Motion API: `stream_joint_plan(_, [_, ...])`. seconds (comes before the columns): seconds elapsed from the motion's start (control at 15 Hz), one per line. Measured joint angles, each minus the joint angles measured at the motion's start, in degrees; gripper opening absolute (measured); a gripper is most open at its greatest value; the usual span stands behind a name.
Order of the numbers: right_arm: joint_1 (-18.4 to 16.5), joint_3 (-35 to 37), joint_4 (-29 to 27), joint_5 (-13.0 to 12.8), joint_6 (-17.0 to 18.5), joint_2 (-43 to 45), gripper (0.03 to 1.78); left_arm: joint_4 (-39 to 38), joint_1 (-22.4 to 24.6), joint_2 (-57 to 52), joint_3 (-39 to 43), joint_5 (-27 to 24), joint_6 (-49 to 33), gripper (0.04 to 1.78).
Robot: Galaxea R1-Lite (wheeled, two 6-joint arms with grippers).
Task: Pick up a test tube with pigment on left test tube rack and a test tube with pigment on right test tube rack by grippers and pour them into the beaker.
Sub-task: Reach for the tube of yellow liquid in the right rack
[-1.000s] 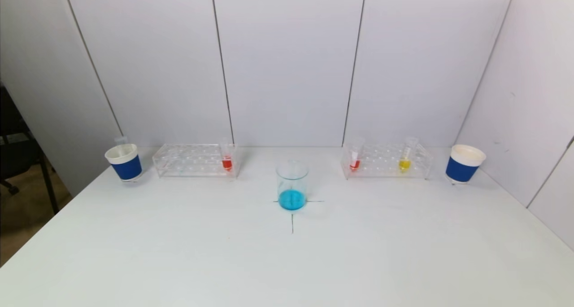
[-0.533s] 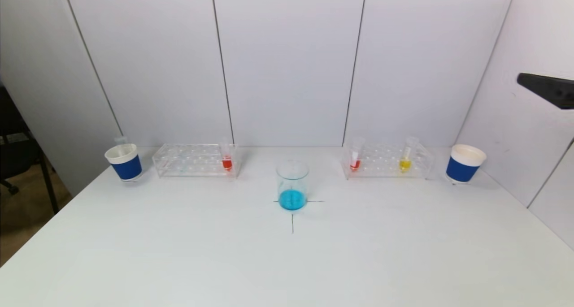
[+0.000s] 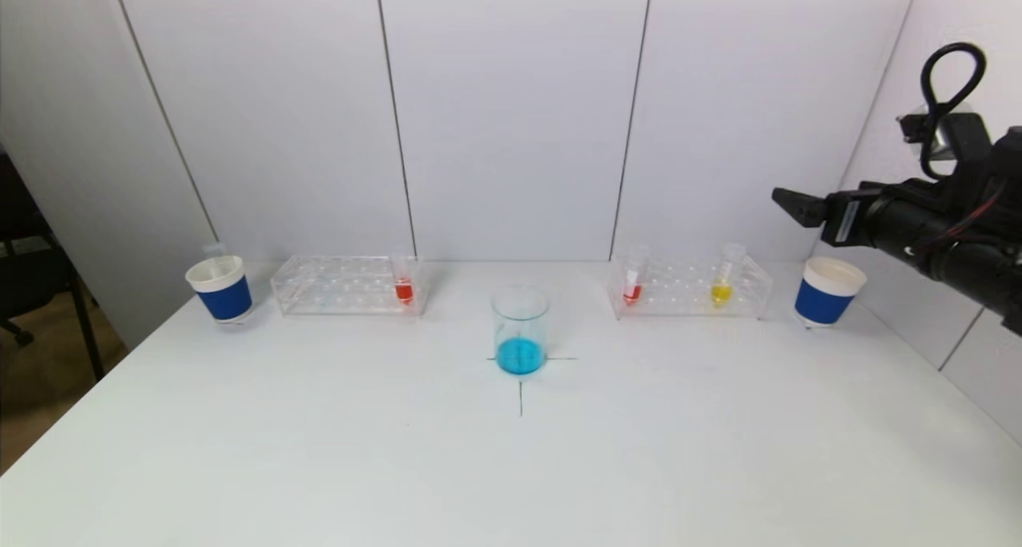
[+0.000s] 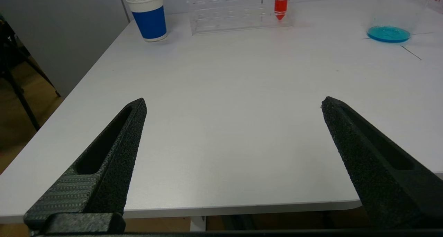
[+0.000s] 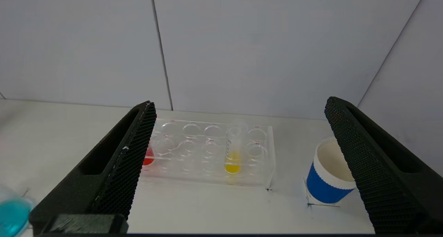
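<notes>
Clear glossy plastic racks point(image 3: 346, 284), glass beaker point(image 3: 520, 327), matt white table point(image 3: 319, 451).

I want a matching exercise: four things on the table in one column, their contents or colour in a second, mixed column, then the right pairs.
1. beaker
2. tube in left rack
3. right-end tube in right rack
4. paper cups

a. yellow liquid
b. blue sleeve
c. blue liquid
d. red liquid

Pairs: 1-c, 2-d, 3-a, 4-b
</notes>
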State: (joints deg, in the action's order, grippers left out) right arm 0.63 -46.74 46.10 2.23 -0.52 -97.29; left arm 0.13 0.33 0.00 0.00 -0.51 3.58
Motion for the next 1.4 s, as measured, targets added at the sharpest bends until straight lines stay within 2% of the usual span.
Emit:
stream_joint_plan(0.2, [-0.11,1.23,9.55,-0.17,1.21,-7.97,1.77,0.0,-0.02,0.0,0.0,-0.01,-0.01,1.76])
stream_joint_plan(0.6, [-0.33,1.79,21.76,-0.41,1.79,-19.52,1.77,0.02,-0.02,0.0,0.0,-0.01,-0.01,1.76])
stream_joint_plan(1.0, [-0.52,1.29,26.88,-0.52,2.45,-25.83,1.77,0.02,-0.02,0.0,0.0,-0.01,-0.01,1.76])
stream_joint_plan(1.4, [-0.63,-0.26,27.58,-0.5,2.45,-29.5,1.77,0.02,0.0,0.0,0.0,-0.01,-0.01,1.76])
